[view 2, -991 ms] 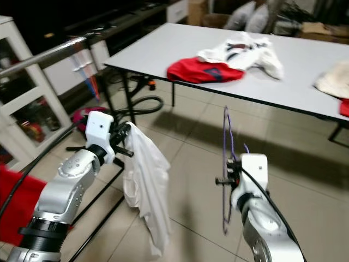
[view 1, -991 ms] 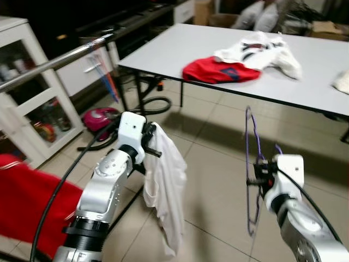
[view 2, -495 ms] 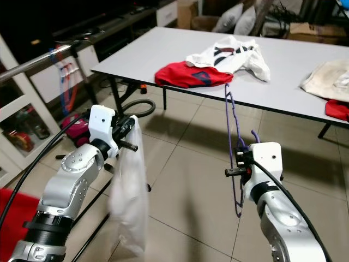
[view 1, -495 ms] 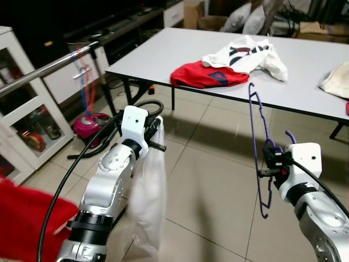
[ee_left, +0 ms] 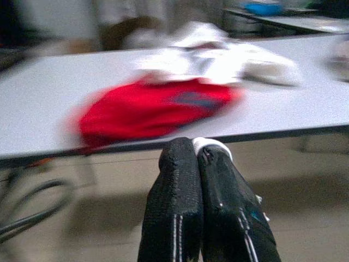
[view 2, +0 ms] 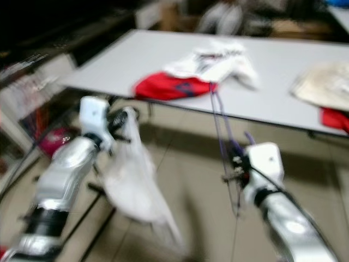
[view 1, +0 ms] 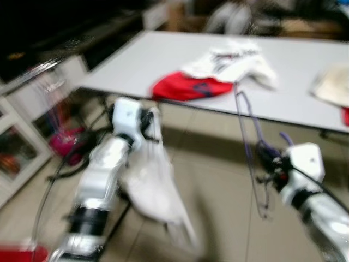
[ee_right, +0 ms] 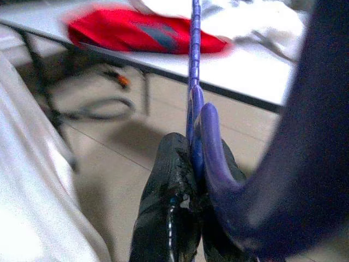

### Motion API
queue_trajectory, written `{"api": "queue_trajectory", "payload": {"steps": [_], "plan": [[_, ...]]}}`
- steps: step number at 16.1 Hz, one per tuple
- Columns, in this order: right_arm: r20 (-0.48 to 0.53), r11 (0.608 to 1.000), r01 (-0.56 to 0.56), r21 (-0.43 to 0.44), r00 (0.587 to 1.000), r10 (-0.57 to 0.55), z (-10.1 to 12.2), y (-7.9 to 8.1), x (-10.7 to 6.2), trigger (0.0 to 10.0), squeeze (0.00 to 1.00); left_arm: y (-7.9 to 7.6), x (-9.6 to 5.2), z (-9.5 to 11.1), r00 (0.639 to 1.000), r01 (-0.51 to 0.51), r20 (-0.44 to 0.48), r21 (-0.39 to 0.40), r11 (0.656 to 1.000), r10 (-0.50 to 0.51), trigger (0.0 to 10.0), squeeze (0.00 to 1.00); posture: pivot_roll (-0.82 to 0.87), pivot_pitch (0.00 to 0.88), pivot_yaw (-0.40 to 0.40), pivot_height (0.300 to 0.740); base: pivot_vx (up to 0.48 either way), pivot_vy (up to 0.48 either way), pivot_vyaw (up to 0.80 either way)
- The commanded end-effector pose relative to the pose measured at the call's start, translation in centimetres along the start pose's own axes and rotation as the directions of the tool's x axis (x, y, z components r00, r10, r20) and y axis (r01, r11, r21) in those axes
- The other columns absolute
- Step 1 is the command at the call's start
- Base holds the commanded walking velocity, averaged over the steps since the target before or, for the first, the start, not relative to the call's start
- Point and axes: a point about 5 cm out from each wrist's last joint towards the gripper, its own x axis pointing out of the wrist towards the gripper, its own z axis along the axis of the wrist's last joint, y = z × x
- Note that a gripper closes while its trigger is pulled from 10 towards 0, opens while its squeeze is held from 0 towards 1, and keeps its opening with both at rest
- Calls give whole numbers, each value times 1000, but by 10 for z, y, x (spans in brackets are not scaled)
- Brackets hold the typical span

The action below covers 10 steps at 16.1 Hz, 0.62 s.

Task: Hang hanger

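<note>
The picture is blurred by motion. My right gripper (view 1: 267,164) is shut on a purple wire hanger (view 1: 248,136), which stands upright in front of the grey table (view 1: 163,60). In the right wrist view the hanger (ee_right: 194,103) runs up from between the black fingers (ee_right: 174,180). My left gripper (view 1: 147,123) is shut on a white garment (view 1: 155,185) that hangs and swings below it. The left wrist view has a bit of white cloth (ee_left: 210,144) pinched at the closed fingertips (ee_left: 182,164).
On the table lie a red garment (view 1: 188,87), a white garment (view 1: 234,60) and a beige cloth (view 1: 332,87) at the right edge. A metal clothes rail (view 1: 49,68) and a white cabinet (view 1: 16,136) stand at the left. The floor is tiled.
The camera has turned and come nearer to the table, blurring the view. The white garment has swung out to the right below my left gripper. Both grips are unchanged.
</note>
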Motion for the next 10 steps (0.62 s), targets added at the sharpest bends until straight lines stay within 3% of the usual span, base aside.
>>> {"api": "queue_trajectory", "payload": {"steps": [1,3,5,7,10], "plan": [[70,996,-88,-20,994,89,14,8,-2,10000,0,7,0,19,998,2,60,39,999,-4,10000,0,-61,0,95,740,398,0,0],[41,953,-281,-117,957,287,20,12,-16,10000,0,4,7,35,993,24,110,45,999,-29,10000,0,-62,0,93,740,396,0,0],[-35,900,-402,-170,915,402,21,8,-31,10000,0,4,16,52,987,30,155,37,999,-35,10000,0,-60,0,91,740,388,0,0],[-218,840,-511,-185,854,472,14,-8,-53,10000,0,-1,32,75,975,60,210,50,997,-69,10000,0,-53,0,83,740,368,0,0],[-290,823,-535,-189,831,474,17,-24,-67,10000,0,-5,47,98,960,97,258,62,993,-109,10000,0,-58,0,86,740,359,0,0]]}}
